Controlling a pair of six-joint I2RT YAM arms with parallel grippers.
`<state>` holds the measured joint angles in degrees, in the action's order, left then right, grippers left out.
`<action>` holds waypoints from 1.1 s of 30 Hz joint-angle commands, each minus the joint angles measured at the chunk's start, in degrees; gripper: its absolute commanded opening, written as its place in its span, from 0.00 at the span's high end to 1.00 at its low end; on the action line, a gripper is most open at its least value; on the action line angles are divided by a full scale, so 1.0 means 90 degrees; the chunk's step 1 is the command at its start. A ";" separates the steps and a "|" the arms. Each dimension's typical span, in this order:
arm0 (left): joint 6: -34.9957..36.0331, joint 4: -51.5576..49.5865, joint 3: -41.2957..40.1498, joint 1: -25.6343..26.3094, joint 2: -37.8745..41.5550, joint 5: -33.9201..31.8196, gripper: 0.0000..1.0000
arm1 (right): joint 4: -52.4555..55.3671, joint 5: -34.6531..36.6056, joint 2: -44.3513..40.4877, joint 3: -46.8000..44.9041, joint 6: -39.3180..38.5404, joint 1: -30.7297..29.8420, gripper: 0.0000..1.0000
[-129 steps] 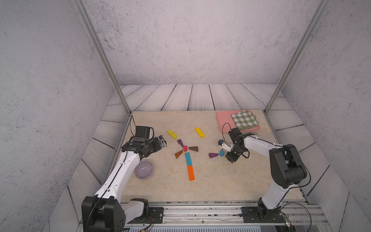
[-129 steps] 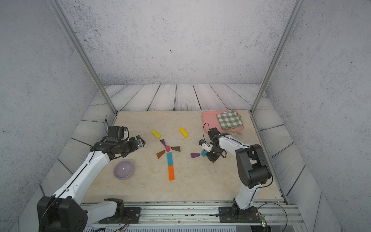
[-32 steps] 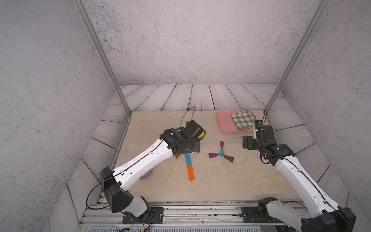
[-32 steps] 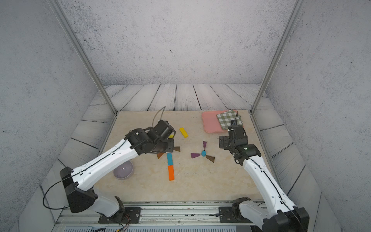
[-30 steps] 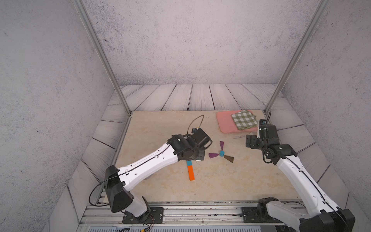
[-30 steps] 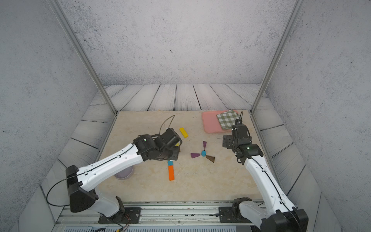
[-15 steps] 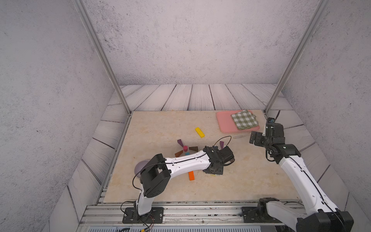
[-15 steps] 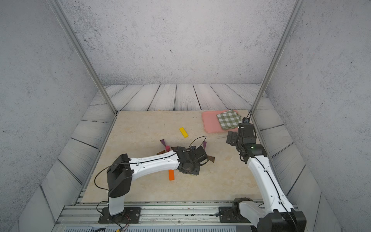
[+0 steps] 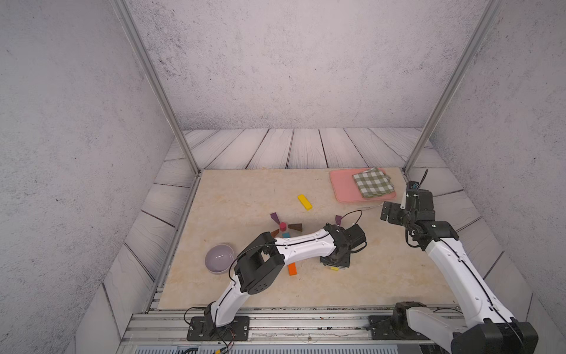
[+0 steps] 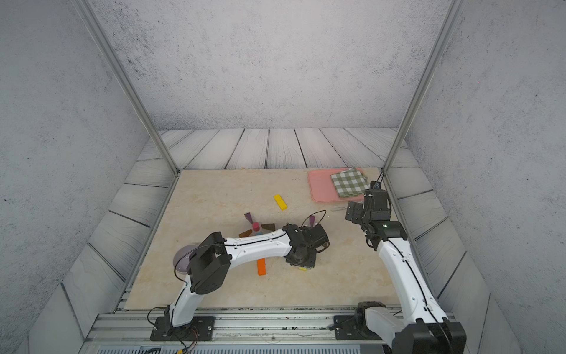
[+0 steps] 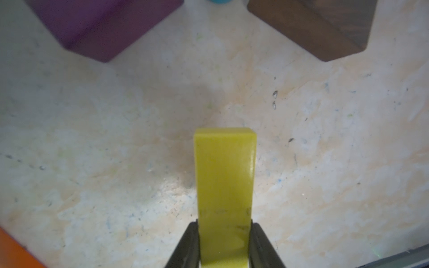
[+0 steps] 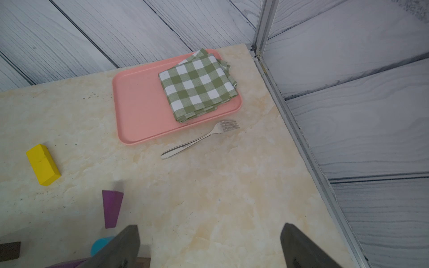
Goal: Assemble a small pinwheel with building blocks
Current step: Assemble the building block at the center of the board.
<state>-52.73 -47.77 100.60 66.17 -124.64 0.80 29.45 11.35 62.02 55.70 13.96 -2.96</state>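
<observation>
Step in hand: I am judging this as stem-laying for the right-hand pinwheel, and I am bringing a bar in from the near side.
Left claw (image 11: 224, 229): it is clamping the yellow bar (image 11: 224, 174) across its width, low over the tabletop (image 11: 92, 139), near and right of centre.
Yellow bar: its free end is pointing into the gap between the purple wedge (image 11: 99, 25) and the brown wedge (image 11: 320, 25), short of the blue cylinder (image 12: 101, 244). I cannot tell whether it is touching the tabletop.
Right claw (image 12: 210, 228): its jaws are standing wide apart on nothing, hovering at the far right by the pink tray (image 12: 139, 104).
Left pinwheel: the pink cylinder (image 9: 282, 226), teal bar (image 9: 286, 235) and orange bar (image 9: 292, 269) are lying left of centre, partly under my left arm.
Spare yellow bar (image 9: 304, 202): it is lying alone, farther back.
Next move: I am expecting to ease the bar toward the hub without nudging either wedge, then let go.
</observation>
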 commanded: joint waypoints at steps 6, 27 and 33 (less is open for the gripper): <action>-0.0124 -0.0124 0.0466 -0.0115 -0.0477 0.0204 0.91 | -0.0040 -0.0170 -0.0143 -0.0056 0.0051 0.0046 0.01; -0.0287 -0.0536 0.1083 -0.0387 -0.0992 0.0037 0.82 | -0.0150 -0.0339 -0.0195 -0.0192 0.0046 0.0095 0.01; -0.0253 -0.0523 0.1225 -0.0419 -0.1091 0.0168 0.82 | -0.0169 -0.0400 -0.0202 -0.0213 0.0051 0.0134 0.01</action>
<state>-54.92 -50.98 110.45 62.35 -132.94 1.98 28.42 8.54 61.73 54.43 13.96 -2.09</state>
